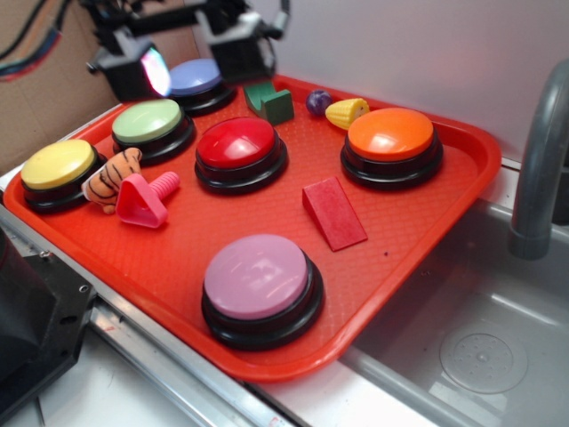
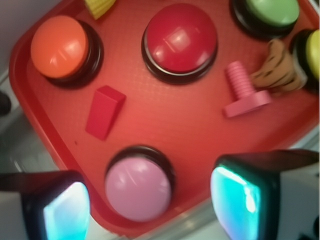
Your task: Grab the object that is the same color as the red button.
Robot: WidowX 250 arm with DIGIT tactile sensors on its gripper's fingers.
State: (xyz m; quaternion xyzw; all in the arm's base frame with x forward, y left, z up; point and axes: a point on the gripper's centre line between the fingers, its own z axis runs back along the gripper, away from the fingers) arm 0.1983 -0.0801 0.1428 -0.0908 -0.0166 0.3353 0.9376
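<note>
**Inspector:** Where did the target lie at the moment of record?

**Operator:** The small matte dark-red wedge block [image 1: 333, 213] lay flat on the red plastic tray [image 1: 178, 267], between the large glossy red dome button on its black base [image 1: 236, 142] and the orange dome button [image 1: 391, 133], with the pink dome button [image 1: 258, 276] nearer the front edge. It touched none of them.

**Inspector:** State of the claw?

**Operator:** From the wrist view I found the claw [image 2: 150, 205] spread wide and empty, raised above the tray's rim, well apart from the wedge.

**Inspector:** Handling assessment?

**Operator:** I judged the block rigid, light and not fragile; its matte face should have gripped well. The sloped top was the hazard: pads closing on the thin end could have slipped off. I would have taken it across the two long parallel sides, towards the thicker end.
</note>
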